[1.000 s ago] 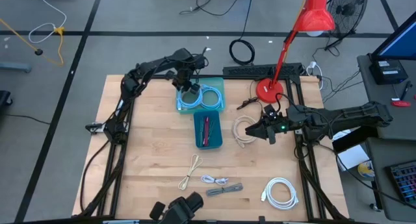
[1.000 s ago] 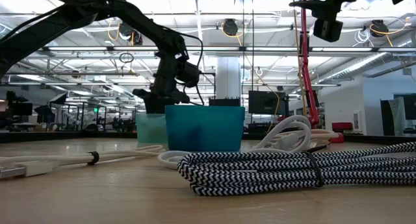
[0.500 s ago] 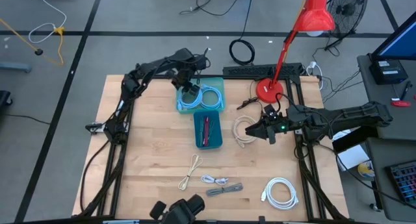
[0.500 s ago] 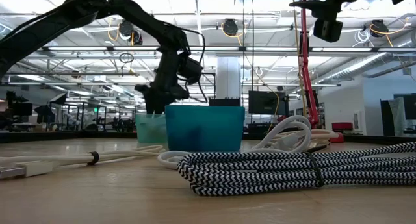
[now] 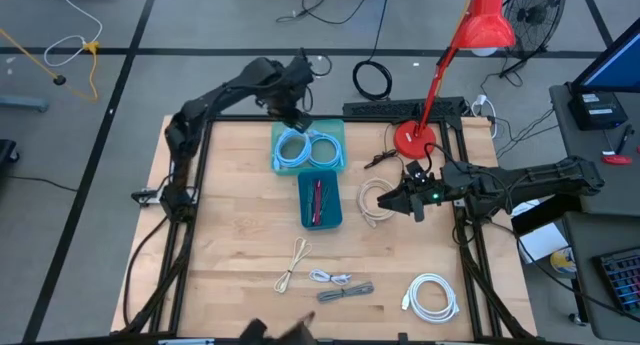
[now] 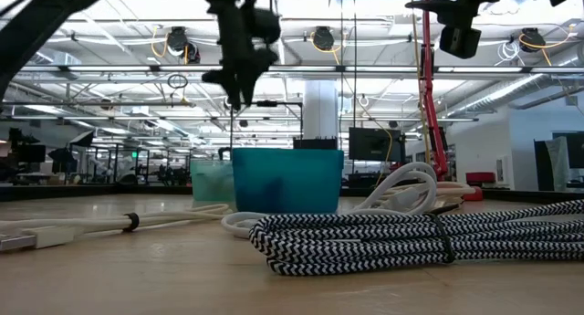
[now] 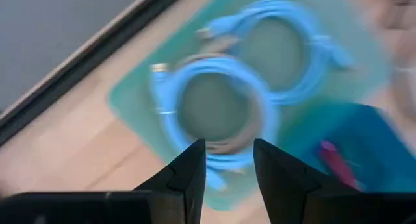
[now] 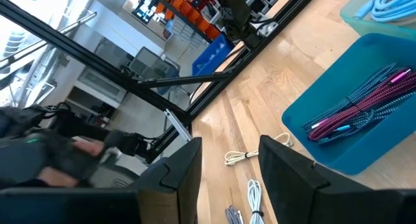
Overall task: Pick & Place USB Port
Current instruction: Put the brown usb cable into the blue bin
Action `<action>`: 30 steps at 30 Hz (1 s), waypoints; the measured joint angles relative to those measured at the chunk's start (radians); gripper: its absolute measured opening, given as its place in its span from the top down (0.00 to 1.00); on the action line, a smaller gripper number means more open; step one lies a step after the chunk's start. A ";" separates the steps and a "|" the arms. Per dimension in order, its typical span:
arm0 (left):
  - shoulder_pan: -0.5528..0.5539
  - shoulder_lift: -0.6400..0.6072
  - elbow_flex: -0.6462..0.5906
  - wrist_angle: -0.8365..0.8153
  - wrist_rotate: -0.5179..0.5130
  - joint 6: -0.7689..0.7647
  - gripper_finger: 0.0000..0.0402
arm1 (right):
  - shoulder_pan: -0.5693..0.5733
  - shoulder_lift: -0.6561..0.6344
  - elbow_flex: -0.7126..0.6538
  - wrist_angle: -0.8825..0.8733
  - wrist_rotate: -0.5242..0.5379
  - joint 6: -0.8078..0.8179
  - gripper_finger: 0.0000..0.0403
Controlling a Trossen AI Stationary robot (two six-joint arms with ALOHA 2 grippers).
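While the left gripper (image 5: pixel 297 115) hangs above the far rim of the teal tray (image 5: pixel 337 135), fingers (image 7: pixel 188 175) slightly parted and empty, two coiled blue cables (image 7: pixel 221 110) lie flat inside, side by side along the tray's length; the arm has lifted clear since a second ago. Beside a white cable (image 5: pixel 375 203), the right gripper (image 5: pixel 400 202) waits, fingers apart, holding nothing

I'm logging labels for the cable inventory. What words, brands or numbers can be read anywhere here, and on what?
None can be read.
The teal tray, blue bin and cables show no print.
Shelf bins in the right wrist view are too small and blurred to read.
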 joint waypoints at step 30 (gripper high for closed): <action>-0.686 -0.103 -0.044 0.468 -0.199 -0.231 0.67 | 0.000 0.000 -0.001 -0.687 0.052 0.011 0.65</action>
